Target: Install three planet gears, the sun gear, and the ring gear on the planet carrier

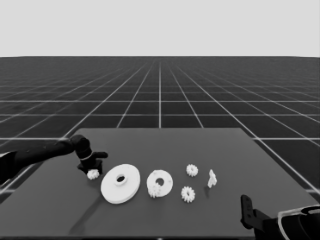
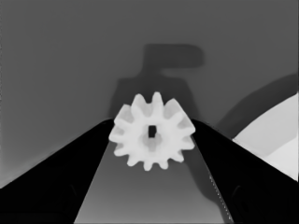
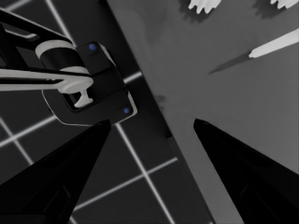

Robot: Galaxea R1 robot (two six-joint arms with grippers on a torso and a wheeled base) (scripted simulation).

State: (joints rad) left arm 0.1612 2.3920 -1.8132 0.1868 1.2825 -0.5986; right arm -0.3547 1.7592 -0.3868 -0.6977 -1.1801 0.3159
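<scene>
A dark flat table stands on a dark floor ruled with a pale square grid that runs back to a level horizon. Above the horizon lies a pale blank band. Past the table's corner, dark machinery with pale bands and small blue lights shows.
</scene>
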